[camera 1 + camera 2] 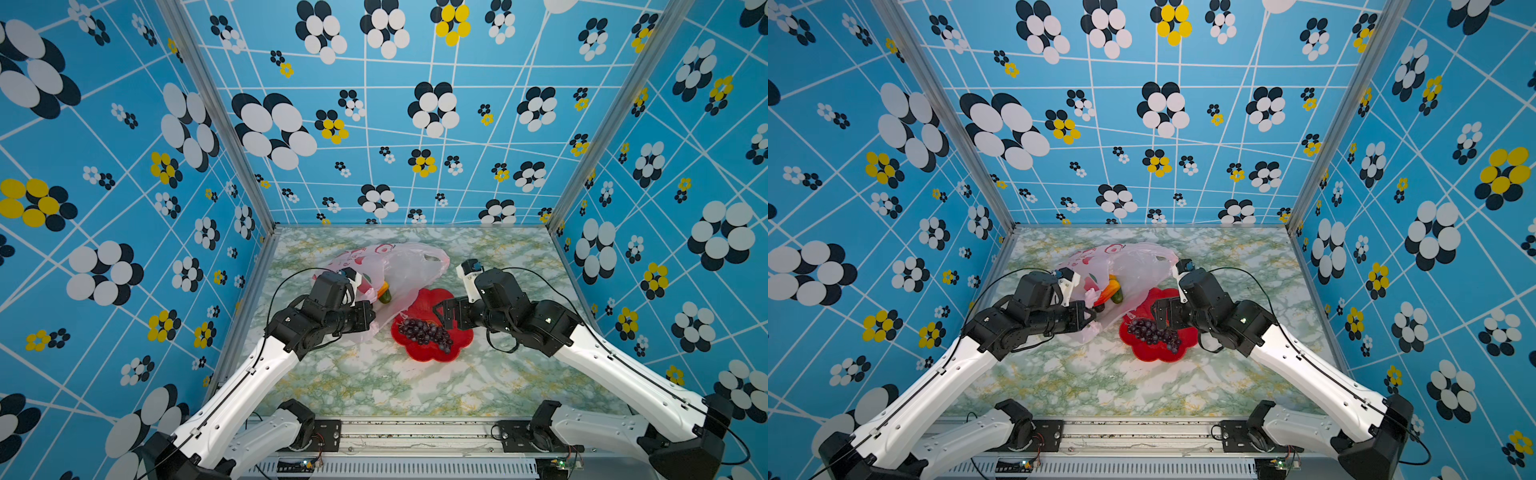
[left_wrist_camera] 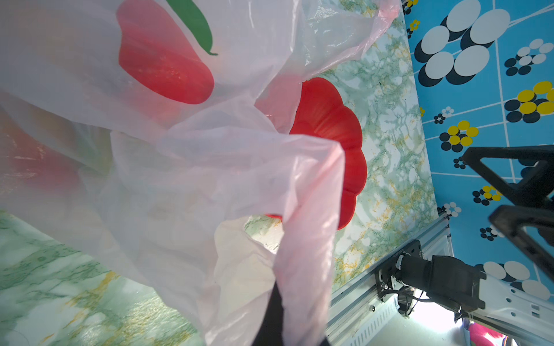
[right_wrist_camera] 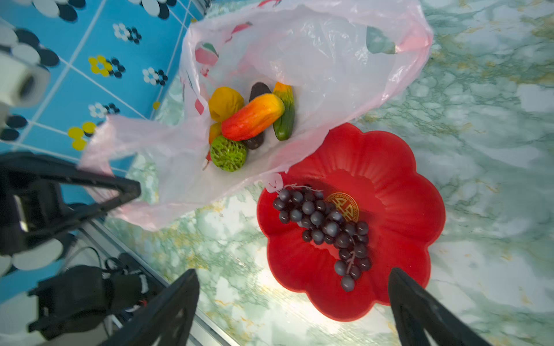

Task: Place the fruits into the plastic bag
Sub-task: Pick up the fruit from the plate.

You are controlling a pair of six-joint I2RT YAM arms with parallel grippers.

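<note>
The left tool (image 1: pixel 1091 316) is clenched on a gathered edge of the thin, translucent pale-pink plastic bag (image 1: pixel 411 266) printed with red fruit pictures, holding that side up off the green-marbled counter (image 1: pixel 374 386); the bag's mouth gapes open. Inside the bag, in the right wrist view, lie a yellow toy fruit (image 3: pixel 225 103), a red-orange mango-like fruit (image 3: pixel 253 116), a bumpy round green fruit (image 3: pixel 228 153), a long green-and-orange fruit (image 3: pixel 284 116) and two blackish avocado-like fruits (image 3: pixel 259 90), bunched together and touching. The bag's loose lip drapes over the rim of the red flower-shaped plastic dish (image 3: pixel 404 191), just beside it. The dark purple grape bunch (image 3: pixel 323 227) lies in that dish, outside the bag. The right tool (image 3: pixel 292 271) is released, its jaws spread wide and empty above the dish.
</note>
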